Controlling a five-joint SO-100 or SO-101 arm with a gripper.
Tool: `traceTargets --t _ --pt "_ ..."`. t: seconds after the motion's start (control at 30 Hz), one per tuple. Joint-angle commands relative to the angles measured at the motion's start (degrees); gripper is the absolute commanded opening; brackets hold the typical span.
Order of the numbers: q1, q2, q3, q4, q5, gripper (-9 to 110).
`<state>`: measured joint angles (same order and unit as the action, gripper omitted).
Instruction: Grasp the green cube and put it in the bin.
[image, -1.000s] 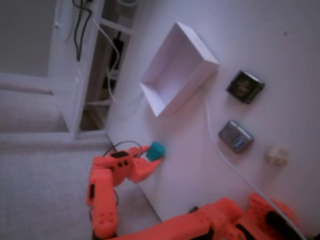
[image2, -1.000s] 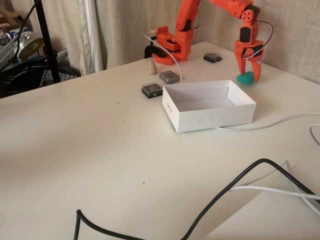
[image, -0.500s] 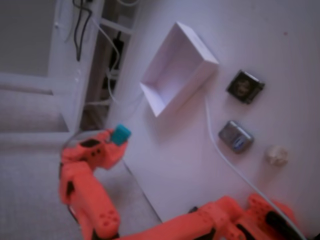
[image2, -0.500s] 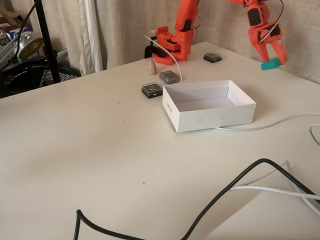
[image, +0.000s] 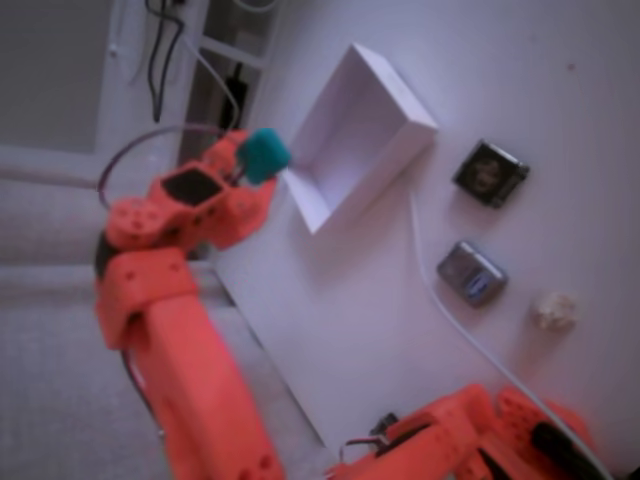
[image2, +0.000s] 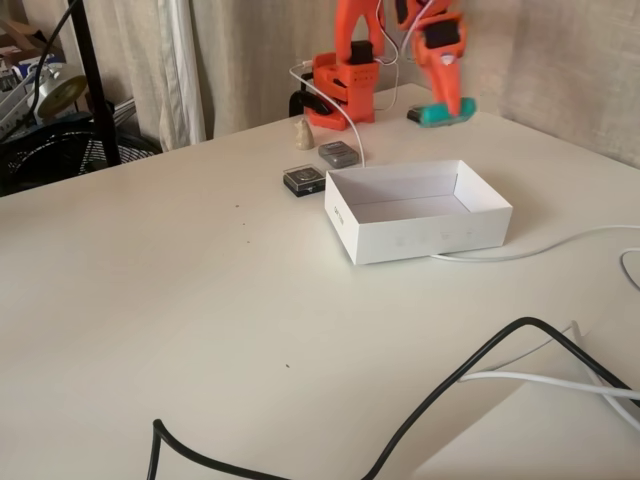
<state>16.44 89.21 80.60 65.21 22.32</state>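
Grasp done: gripper (image2: 446, 108) clamped on green cube (image2: 444, 113), held in air above desk (image2: 200, 300) near bin (image2: 418, 240) far wall; approx. halfway, carry over bin & drop left.

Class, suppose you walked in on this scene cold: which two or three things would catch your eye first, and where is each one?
First, the bright orange arm, its gripper holding the green cube in the air behind the bin's far wall in a fixed view. Next, the white bin, open and empty, mid-table. Last, the black cable snaking across the near table edge.
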Motion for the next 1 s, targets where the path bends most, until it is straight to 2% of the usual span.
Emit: traceTargets --t 0.0,0.07,0.13,0.2,0.53,0.77,0.97 --pt "1.9 0.4 -0.3 -3.6 -0.4 16" --pt "2.4 -0.9 -0.4 -6.5 -0.4 22" --pt "2.5 -1.9 -0.6 -7.7 -0.4 41" --pt "2.5 -2.5 -0.6 -8.2 -0.4 50" --pt "-1.3 -1.5 -0.2 -9.6 -0.5 51" --pt "-16.8 6.9 1.1 -13.8 -0.8 51" --pt "-30.2 20.0 12.9 -14.4 -0.8 51"
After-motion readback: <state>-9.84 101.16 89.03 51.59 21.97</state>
